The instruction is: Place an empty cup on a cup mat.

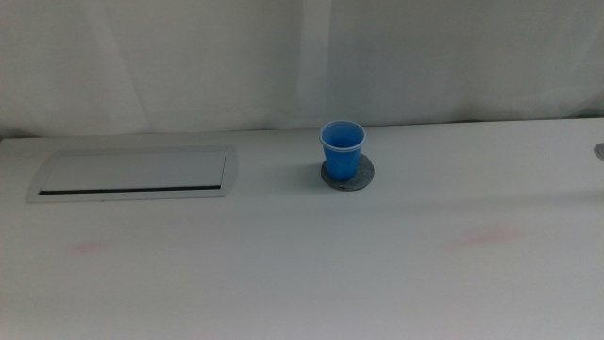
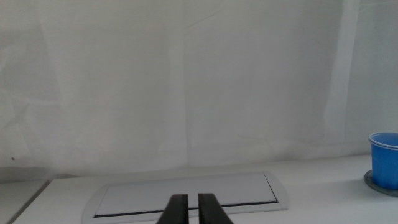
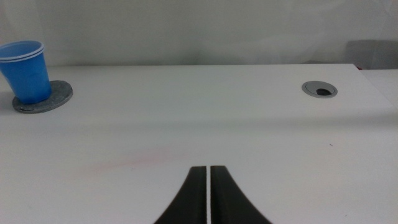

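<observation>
The blue cup [image 1: 342,150] stands upright on the round dark grey cup mat [image 1: 361,176] near the middle of the table's back. It also shows in the right wrist view as the cup [image 3: 27,71] on the mat [image 3: 55,98], and at the edge of the left wrist view as the cup [image 2: 385,158] on the mat [image 2: 371,182]. Neither arm shows in the middle view. My left gripper [image 2: 187,214] is shut and empty, well away from the cup. My right gripper [image 3: 208,199] is shut and empty, also far from the cup.
A large white rectangular panel [image 1: 132,173] with a dark slot lies at the table's back left, just beyond the left gripper [image 2: 186,190]. A round grey cable grommet [image 3: 320,89] sits at the table's right, also at the middle view's edge [image 1: 598,150]. White curtain behind.
</observation>
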Tool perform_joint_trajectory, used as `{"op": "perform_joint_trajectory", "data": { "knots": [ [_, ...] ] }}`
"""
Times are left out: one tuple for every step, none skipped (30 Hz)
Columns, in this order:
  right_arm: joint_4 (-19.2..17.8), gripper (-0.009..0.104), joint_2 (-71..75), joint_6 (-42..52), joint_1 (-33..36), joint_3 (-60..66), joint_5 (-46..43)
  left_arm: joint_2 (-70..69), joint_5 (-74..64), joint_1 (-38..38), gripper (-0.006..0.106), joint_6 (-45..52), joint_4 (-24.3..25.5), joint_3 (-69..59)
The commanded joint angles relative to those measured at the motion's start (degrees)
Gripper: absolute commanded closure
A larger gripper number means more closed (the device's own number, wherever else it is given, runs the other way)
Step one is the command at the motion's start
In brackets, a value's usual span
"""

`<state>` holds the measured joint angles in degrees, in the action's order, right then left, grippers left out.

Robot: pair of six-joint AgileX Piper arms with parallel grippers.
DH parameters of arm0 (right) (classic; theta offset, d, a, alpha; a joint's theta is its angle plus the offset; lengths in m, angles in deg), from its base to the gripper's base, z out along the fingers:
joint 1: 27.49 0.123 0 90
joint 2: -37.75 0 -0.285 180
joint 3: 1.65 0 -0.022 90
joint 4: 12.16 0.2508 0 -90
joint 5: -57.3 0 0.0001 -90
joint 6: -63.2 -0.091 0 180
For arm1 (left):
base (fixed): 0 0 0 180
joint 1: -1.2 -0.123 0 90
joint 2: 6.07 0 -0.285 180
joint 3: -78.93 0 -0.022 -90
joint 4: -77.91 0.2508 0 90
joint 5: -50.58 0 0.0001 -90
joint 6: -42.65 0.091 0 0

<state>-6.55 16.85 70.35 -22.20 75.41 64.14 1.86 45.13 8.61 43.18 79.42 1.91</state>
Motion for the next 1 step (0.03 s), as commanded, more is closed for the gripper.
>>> {"op": "perform_joint_trajectory", "data": {
  "knots": [
    [-0.43, 0.098, 0.27, 0.36, -0.2, 1.54, -0.09, -0.66, 0.04, -0.1, 0.103, -0.53, -0.4, -2.25]
  ]
}}
